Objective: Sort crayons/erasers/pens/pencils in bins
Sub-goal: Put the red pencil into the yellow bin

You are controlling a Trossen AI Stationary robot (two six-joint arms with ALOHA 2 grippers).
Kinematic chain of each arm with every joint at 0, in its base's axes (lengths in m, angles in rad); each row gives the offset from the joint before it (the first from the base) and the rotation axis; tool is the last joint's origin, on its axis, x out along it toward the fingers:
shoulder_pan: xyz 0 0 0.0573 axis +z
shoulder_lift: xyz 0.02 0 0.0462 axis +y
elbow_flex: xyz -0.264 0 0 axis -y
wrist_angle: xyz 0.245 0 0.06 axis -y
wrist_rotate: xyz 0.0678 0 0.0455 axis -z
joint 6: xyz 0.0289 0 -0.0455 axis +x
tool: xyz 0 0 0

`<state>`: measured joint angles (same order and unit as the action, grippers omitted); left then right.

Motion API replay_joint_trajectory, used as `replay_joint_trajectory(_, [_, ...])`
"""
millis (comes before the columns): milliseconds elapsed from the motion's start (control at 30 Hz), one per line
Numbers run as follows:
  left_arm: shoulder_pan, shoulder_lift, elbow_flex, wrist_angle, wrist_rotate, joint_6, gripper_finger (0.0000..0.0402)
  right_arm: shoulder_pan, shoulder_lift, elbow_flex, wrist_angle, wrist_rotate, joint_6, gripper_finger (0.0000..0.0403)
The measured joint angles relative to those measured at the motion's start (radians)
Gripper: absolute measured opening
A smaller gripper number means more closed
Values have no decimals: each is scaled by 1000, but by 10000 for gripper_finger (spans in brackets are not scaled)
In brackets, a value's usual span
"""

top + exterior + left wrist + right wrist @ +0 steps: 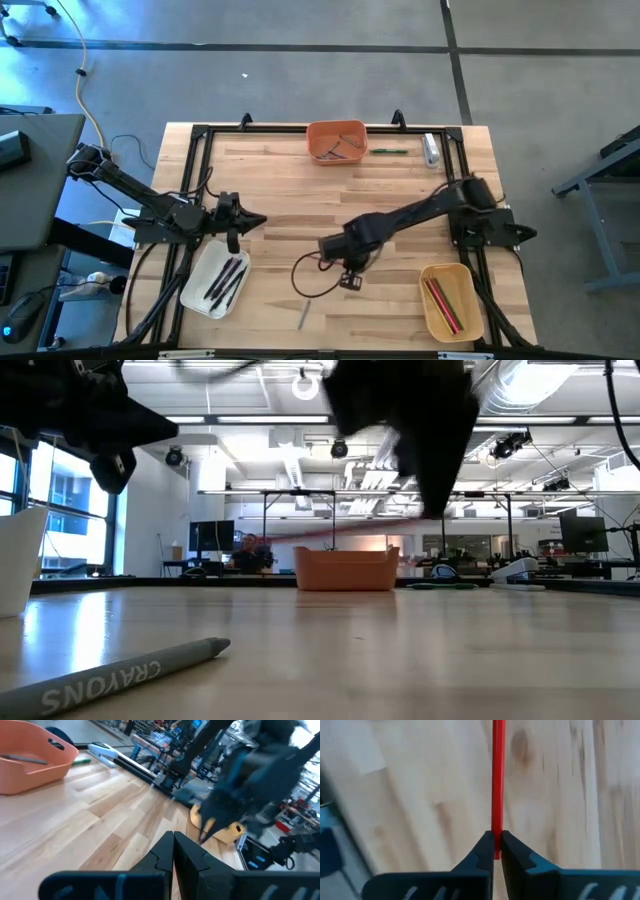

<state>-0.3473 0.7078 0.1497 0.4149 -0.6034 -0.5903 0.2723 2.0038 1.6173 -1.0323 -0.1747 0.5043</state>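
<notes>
1. The orange bin [337, 140] sits at the 12 o'clock edge of the counter [300, 200]. A few thin sticks lie inside it; their colours are hard to make out from above, and the left wrist view shows one grey stick lying in it.
2. The white bin [215, 282] is at about 8 o'clock, tilted on the counter, holding several dark sticks, all lying lengthwise.
3. The tan-yellow bin [448, 300] is at about 4 o'clock and holds red and pink sticks lying along its length.
4. A green pen [390, 151] lies on the counter just beside the orange bin at 1 o'clock, with a grey-and-white stapler [431, 149] further along toward the corner.
5. A grey crayon [120, 675] lies loose on the counter at 6 o'clock, printed "CRAYONS".
6. The right end effector [497, 845] is near the centre of the counter, slightly toward 5 o'clock, its fingers pinched narrow on a red stick [498, 775] that juts forward over the wood.
7. The left end effector [173, 851] is at about 9 o'clock, just above the white bin, fingers pressed together with nothing between them.
</notes>
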Motion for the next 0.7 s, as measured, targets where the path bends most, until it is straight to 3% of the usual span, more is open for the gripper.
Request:
replay_joint_trajectory(367, [0,0,0,0,-18,0,0,214,-246,2,-265,-44,587,4])
replay_joint_trajectory(700, [48,0,0,-1,-13,-31,0,481,-289,3,-321,-88,1170,5])
